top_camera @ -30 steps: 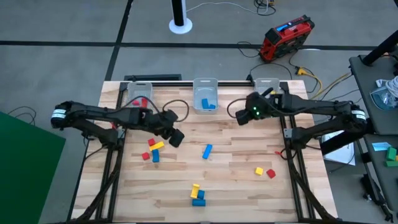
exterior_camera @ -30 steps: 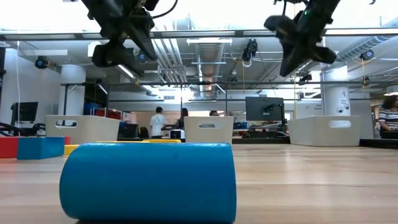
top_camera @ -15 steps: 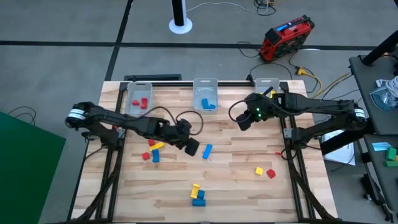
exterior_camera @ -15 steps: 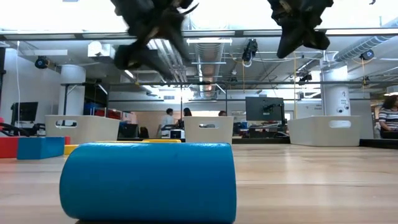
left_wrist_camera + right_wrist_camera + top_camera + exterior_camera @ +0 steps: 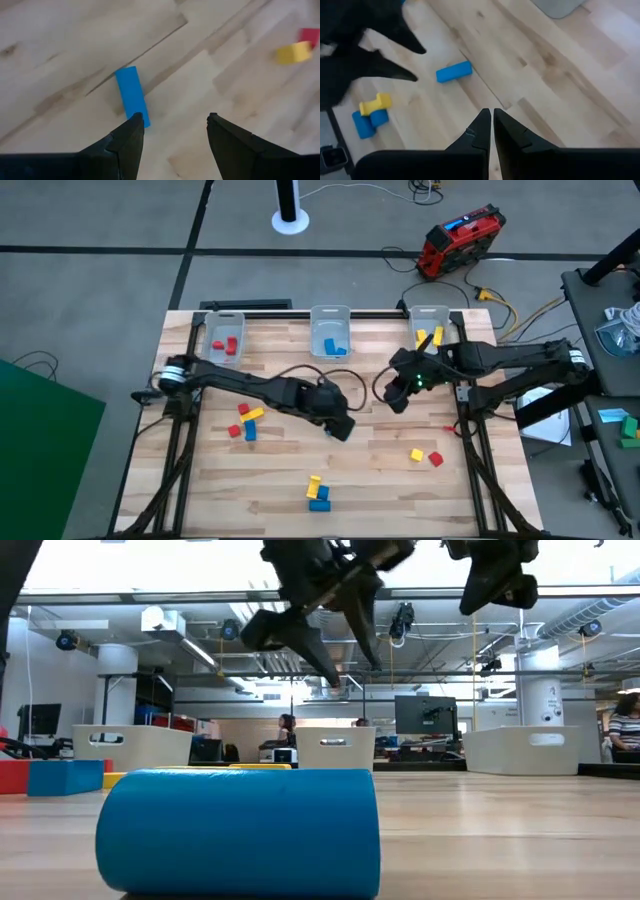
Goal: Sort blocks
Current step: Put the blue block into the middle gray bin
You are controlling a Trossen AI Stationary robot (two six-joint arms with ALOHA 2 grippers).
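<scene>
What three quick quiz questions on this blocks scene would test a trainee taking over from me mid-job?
1. True or false: the left gripper has its fingers open above the blue bar.
2. Which bin holds red blocks: A the left bin, B the middle bin, C the right bin?
3. Fill in: the right gripper has its fingers ____.

Key: 1 true; 2 A; 3 shut.

Pale wooden table (image 5: 380,480), three clear bins (image 5: 330,333) along its far edge, scattered coloured blocks (image 5: 318,492).
</scene>
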